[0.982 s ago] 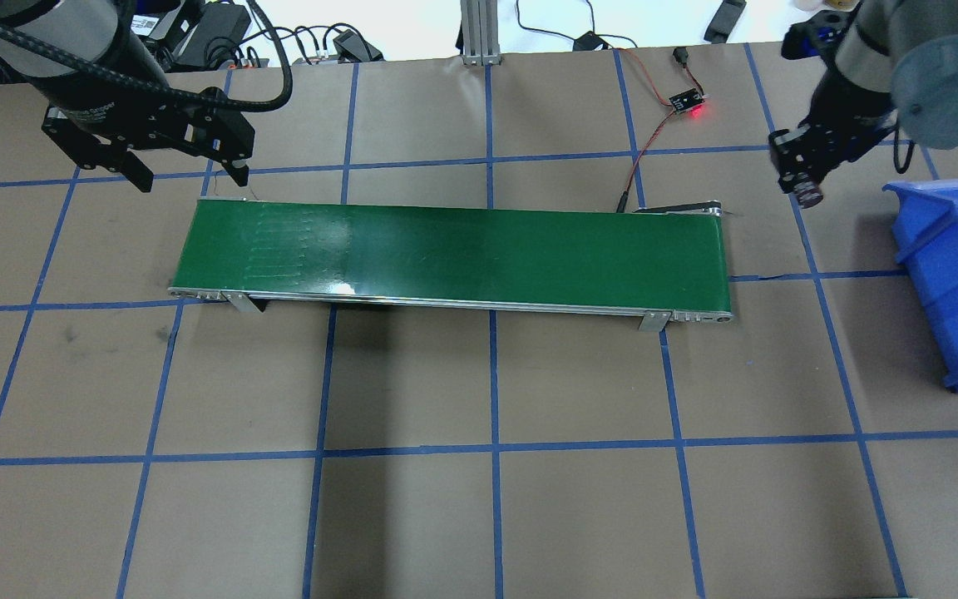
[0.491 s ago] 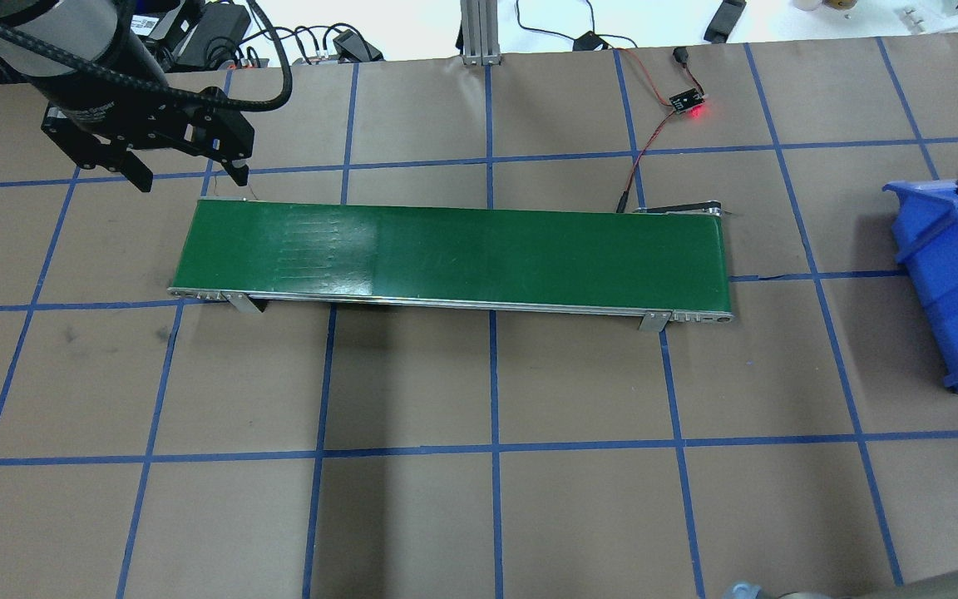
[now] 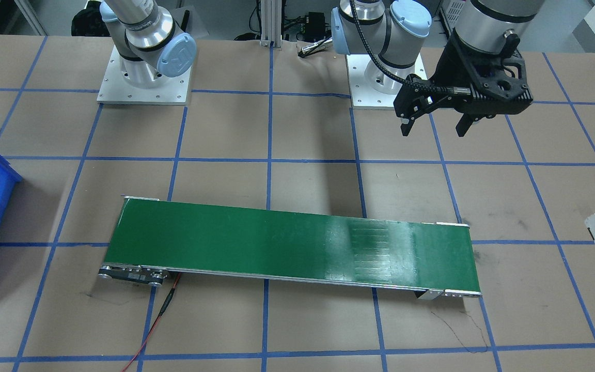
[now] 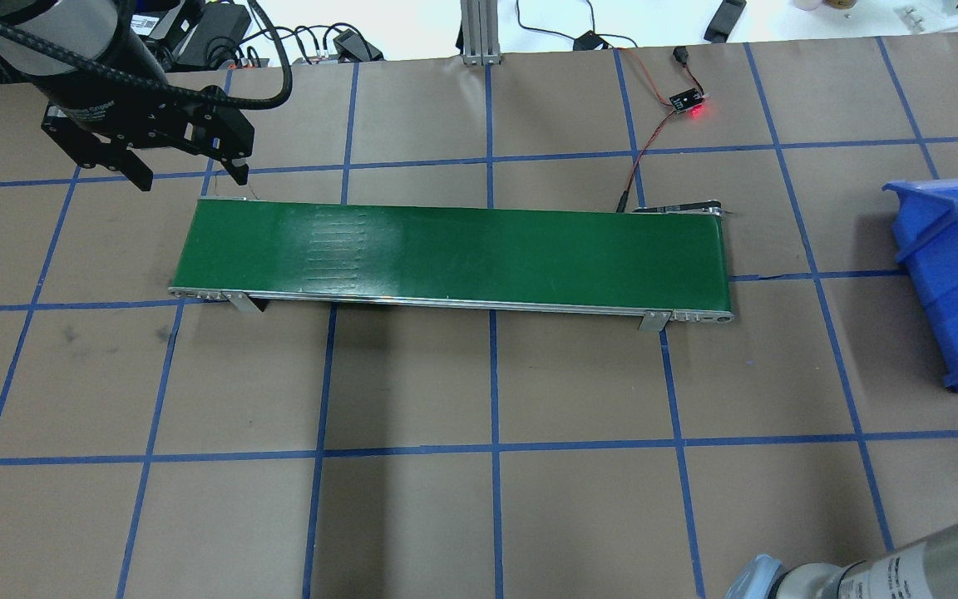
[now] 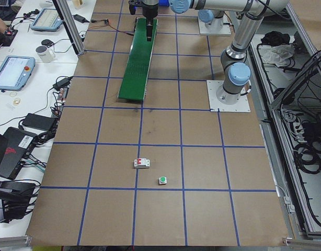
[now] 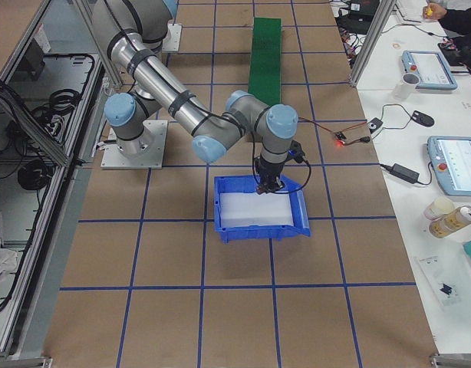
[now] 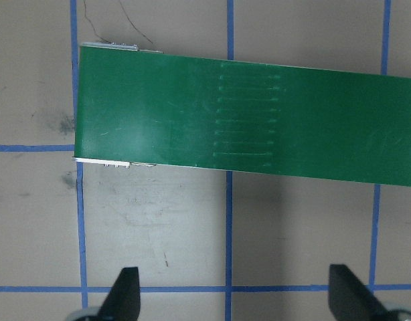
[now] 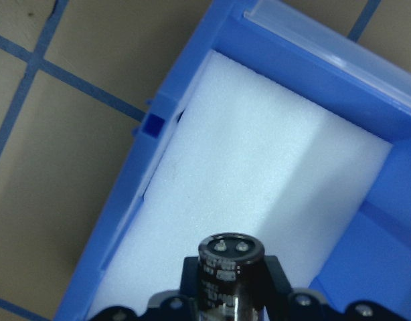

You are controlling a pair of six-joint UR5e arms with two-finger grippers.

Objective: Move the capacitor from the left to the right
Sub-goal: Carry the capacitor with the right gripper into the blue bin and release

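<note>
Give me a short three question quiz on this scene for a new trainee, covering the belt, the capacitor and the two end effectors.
1. True or false: a part is lying on the green belt.
2. Where is the capacitor? A) lying on the belt; B) gripped in the right end effector over the white foam in the blue bin; C) in the left end effector.
3. Fill in: the left end effector's jaws stand ____ and hold nothing.
Key: 1 false; 2 B; 3 open.
</note>
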